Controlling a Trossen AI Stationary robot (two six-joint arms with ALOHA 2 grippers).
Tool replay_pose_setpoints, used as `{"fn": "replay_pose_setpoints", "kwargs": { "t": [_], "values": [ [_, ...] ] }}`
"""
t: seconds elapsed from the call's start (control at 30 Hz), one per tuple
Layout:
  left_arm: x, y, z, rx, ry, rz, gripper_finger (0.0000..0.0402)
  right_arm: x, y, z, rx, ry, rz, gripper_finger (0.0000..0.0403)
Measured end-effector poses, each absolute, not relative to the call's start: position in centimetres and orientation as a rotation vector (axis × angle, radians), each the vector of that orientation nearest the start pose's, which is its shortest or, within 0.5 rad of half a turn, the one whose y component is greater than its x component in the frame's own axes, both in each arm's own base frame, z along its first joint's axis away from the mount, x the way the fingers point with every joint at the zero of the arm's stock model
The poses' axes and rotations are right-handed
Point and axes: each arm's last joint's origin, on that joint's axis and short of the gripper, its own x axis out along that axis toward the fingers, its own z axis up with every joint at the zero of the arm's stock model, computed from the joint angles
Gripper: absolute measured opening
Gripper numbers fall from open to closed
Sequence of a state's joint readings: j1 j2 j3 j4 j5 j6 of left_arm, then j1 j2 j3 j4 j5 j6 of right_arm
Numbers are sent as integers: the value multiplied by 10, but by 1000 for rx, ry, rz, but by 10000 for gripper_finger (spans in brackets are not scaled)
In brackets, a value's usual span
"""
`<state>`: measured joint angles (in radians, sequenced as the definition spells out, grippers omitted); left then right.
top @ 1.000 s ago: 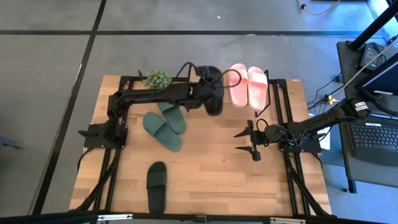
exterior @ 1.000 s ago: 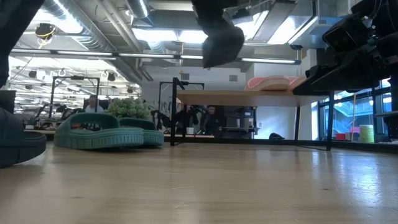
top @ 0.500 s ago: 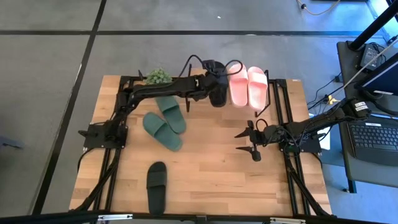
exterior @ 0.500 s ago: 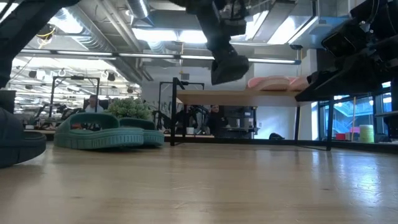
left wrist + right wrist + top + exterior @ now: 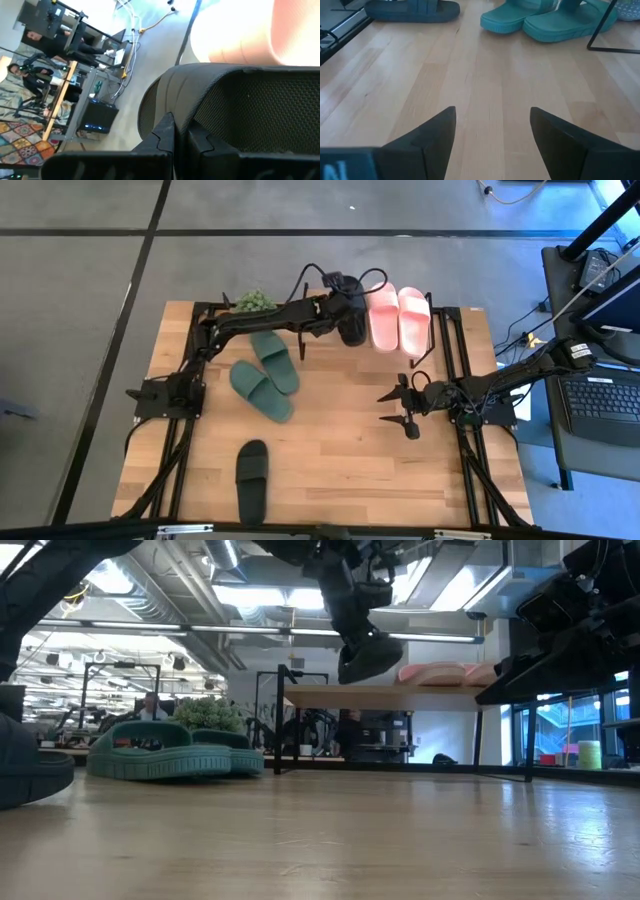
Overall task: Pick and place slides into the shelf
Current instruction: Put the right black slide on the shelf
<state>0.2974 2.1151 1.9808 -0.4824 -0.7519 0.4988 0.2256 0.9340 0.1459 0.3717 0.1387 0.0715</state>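
My left hand (image 5: 345, 308), clamped shut on a black slide (image 5: 350, 330), hung over the shelf (image 5: 440, 693) beside the pink pair (image 5: 398, 317), ready to set it down; my right hand (image 5: 400, 408) waited open.

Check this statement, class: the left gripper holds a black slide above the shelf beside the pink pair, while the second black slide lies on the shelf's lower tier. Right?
Not quite. The left gripper does hold a black slide above the shelf beside the pink pair, but the high view shows the second black slide lying on the table's near edge.
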Motion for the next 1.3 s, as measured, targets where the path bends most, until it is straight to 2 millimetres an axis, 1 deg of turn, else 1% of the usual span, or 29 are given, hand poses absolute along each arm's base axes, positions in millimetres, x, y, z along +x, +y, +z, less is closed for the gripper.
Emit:
{"fn": "replay_pose_setpoints", "kwargs": {
  "t": [0.13, 0.37, 0.57, 0.67, 1.03, 1.3],
  "values": [
    [455, 157, 298, 586, 895, 806, 2, 163, 33, 146, -5, 410, 71, 255],
    [457, 145, 302, 622, 898, 778, 2, 165, 34, 151, -1, 352, 75, 255],
    [456, 148, 300, 561, 881, 825, 2, 166, 34, 152, 12, 340, 74, 255],
    [456, 147, 299, 560, 889, 842, 2, 166, 34, 152, 11, 340, 74, 255],
    [456, 146, 298, 507, 864, 825, 2, 166, 34, 152, 7, 342, 74, 255],
    [456, 148, 298, 501, 857, 825, 2, 166, 34, 152, 4, 342, 75, 255]
  ]
}}
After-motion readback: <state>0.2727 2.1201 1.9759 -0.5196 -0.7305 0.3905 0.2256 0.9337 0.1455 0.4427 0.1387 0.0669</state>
